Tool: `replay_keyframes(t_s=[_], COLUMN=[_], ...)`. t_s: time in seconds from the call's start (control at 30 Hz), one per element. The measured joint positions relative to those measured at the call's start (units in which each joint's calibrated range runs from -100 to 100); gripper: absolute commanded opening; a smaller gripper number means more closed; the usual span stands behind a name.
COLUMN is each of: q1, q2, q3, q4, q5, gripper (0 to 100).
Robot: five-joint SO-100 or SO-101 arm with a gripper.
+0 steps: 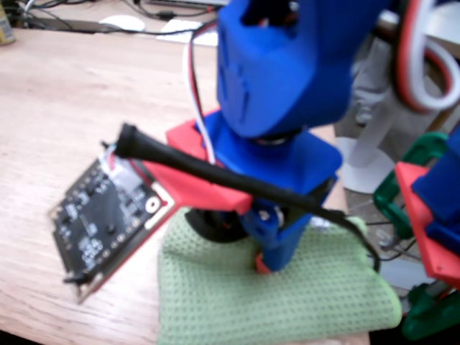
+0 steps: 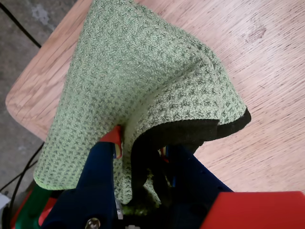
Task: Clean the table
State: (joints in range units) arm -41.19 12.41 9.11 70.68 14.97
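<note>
Pinching the green cloth (image 2: pixel 157 71), the pincer (image 2: pixel 140 148) shows in both views.

a green waffle-weave cloth (image 1: pixel 287 302) lies folded near the bottom of the fixed view; in the wrist view its fabric (image 2: pixel 143 81) rises into a peak, and a dark underside shows along its lifted edge. beside it in the fixed view, a black circuit board (image 1: pixel 108 219) sits tilted on a red mount. a white pedestal base (image 1: pixel 366 154) stands at right, with green clamps (image 1: pixel 431 316) nearby. cables (image 1: pixel 165 13) and a white object (image 1: pixel 122 21) lie along the top edge.
</note>
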Motion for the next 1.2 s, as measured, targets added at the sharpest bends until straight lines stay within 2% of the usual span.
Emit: replay_keyframes(t_s=[0.4,0.5,0.67,0.7,0.83,0.9,1.2], q1=[0.5,8.1,13.2,13.5,14.2,14.1,14.4], q2=[-6.7,-6.7,-6.7,-6.7,-6.7,-6.7,-12.8], q3=[0.2,0.2,0.2,0.2,0.2,0.2,0.2], q4=[0.0,0.0,0.1,0.1,0.1,0.1,0.1], q5=[0.0,0.2,0.3,0.3,0.3,0.3,0.1], gripper=[16,16,17,19,45,52,54])
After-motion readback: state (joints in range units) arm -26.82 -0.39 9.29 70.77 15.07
